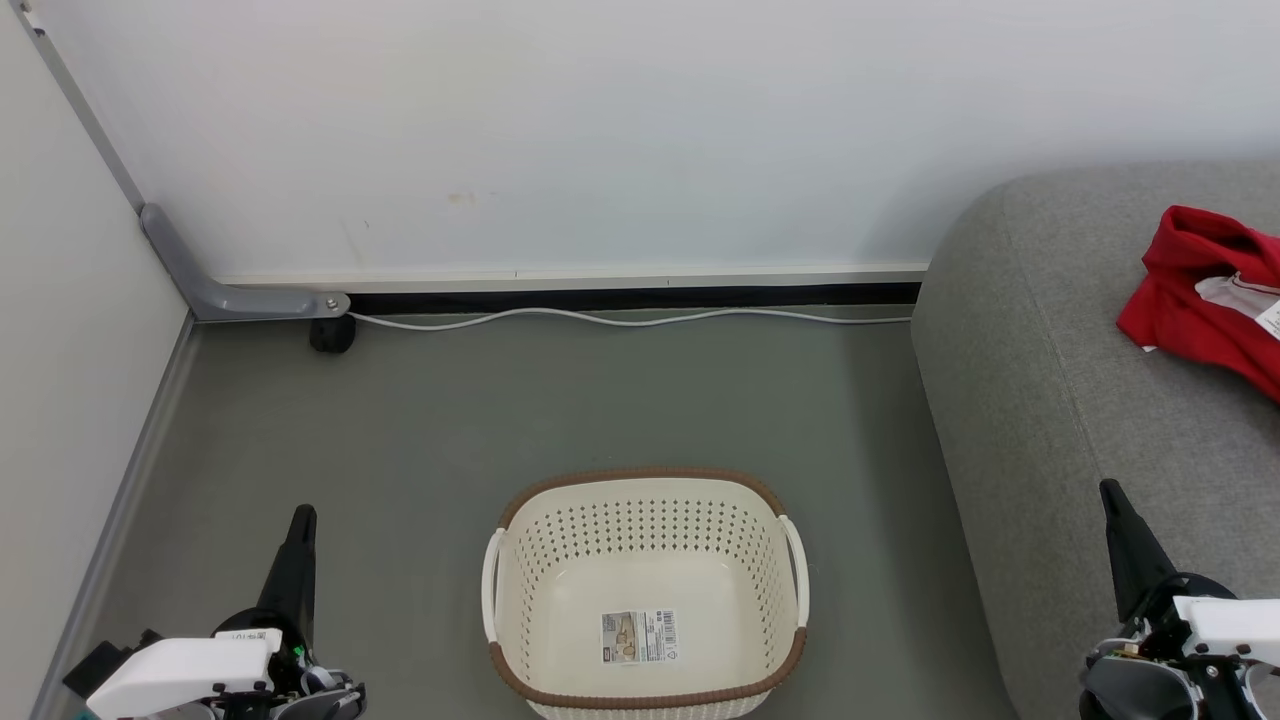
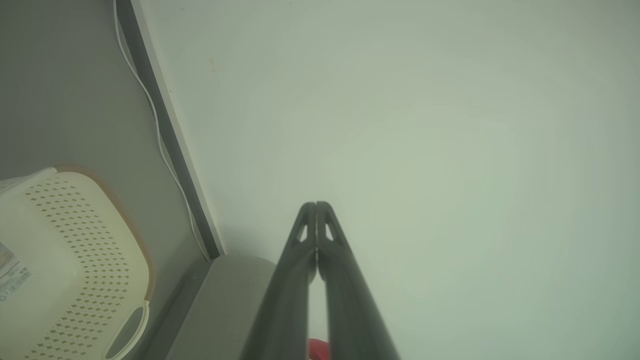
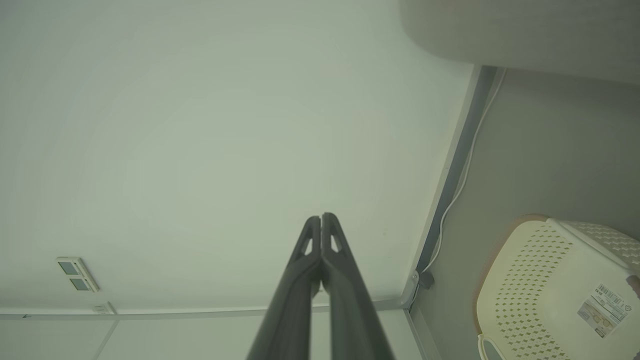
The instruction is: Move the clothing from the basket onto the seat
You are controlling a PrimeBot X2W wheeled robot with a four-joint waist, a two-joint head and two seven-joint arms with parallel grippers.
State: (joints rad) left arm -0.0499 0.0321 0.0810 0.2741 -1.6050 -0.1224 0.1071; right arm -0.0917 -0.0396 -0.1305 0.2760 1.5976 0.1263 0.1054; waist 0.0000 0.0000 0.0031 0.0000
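One basket (image 1: pixel 640 476) stands on the grey floor (image 1: pixel 450 420), cream-white and perforated, with a brown woven-look rim, two white side handles and one paper label (image 1: pixel 638 636) on its bare bottom. One piece of clothing (image 1: pixel 1195 300) lies well apart from it, on the one grey sofa seat (image 1: pixel 1050 420) to the robot's right. It is a bright red shirt, crumpled in a soft heap, with a white trim band and a small white tag showing; its far side runs out of the head view. One white cable (image 1: pixel 620 319) trails along the foot of the wall. Two grippers point forward, held high, the left gripper (image 1: pixel 303 514) over the floor beside the basket, the right gripper (image 1: pixel 1108 490) over the seat's front. Each has its two dark fingers pressed together, gripping nothing.
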